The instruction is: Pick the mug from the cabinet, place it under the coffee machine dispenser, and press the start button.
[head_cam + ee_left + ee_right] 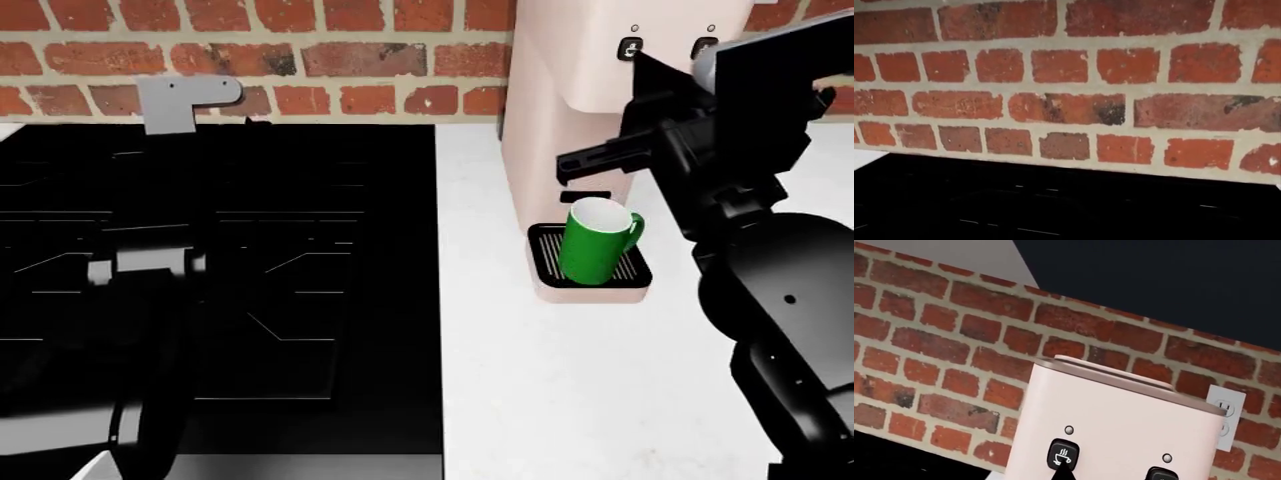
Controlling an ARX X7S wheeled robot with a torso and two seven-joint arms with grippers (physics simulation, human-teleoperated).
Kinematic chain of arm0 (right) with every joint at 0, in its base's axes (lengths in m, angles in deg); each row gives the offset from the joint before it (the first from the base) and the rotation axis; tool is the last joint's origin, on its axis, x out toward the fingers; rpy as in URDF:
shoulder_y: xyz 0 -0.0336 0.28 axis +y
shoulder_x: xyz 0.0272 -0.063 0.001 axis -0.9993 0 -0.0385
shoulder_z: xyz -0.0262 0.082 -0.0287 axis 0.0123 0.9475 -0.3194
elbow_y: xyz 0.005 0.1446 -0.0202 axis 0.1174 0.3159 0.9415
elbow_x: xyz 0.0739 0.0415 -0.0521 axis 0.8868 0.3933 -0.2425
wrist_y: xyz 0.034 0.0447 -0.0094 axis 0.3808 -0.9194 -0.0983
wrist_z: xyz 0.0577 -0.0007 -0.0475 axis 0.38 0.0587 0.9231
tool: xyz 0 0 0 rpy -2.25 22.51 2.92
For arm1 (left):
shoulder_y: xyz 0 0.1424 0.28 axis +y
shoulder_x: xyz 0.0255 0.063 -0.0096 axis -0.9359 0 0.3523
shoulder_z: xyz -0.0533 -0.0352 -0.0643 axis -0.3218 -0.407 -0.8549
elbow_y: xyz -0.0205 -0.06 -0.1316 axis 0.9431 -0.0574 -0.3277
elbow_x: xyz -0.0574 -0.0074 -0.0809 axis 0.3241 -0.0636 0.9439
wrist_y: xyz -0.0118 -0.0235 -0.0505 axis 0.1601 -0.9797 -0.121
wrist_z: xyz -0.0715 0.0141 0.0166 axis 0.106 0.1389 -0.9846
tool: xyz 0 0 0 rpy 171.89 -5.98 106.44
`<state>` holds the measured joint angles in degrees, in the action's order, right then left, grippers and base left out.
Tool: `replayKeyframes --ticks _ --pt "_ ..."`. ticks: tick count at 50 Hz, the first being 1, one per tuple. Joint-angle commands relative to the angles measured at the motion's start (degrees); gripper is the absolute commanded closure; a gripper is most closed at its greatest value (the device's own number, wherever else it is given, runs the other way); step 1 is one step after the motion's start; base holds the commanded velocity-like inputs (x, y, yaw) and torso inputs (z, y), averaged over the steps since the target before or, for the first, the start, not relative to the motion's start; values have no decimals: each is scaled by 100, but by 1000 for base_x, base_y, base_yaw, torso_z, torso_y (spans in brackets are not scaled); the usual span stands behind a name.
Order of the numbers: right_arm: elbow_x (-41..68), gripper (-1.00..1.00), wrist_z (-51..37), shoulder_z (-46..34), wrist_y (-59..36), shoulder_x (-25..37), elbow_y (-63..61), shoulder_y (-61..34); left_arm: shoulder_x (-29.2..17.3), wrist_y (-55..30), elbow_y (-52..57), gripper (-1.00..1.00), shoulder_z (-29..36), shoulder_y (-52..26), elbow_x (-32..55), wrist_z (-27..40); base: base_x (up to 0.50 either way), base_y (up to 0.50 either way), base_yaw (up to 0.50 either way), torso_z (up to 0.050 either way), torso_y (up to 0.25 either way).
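Black two-armed robot, matte and angular

The right arm (747,230) is all black: boxy links, rounded joint housings, small dark screw dots. The left arm (140,270) is black with a pale grey band and bracket.

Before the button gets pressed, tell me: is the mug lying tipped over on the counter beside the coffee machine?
No, the mug stands on the black drip tray under the coffee machine head, leaning a little.

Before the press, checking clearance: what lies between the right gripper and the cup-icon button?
Nothing: in the right wrist view the right gripper's tip sits right at the cup-icon button.
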<state>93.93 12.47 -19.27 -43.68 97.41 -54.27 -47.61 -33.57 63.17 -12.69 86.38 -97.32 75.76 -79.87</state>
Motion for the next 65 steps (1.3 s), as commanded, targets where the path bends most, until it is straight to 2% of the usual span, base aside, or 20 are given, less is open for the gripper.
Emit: replayKeyframes --ticks 1,55,60,63,65 --pt "-55 100 39 -123 146 -55 187 -86 0 0 0 -100 -7 26 3 0 0 0 0 0 0" --pt "-74 100 -21 -155 312 -83 521 -198 15 9 0 -100 -41 44 3 -48 2 0 1 0 0" --pt "276 100 -270 231 -133 11 -540 202 28 57 0 -100 -48 49 11 -101 0 0 0 0 0" --pt "716 100 -593 644 -898 127 -1824 454 36 131 0 -100 -41 37 13 -198 0 0 0 0 0" --pt "1281 100 -826 1212 -1584 33 -2700 575 39 207 1 -100 -49 5 36 -335 0 0 0 0 0"
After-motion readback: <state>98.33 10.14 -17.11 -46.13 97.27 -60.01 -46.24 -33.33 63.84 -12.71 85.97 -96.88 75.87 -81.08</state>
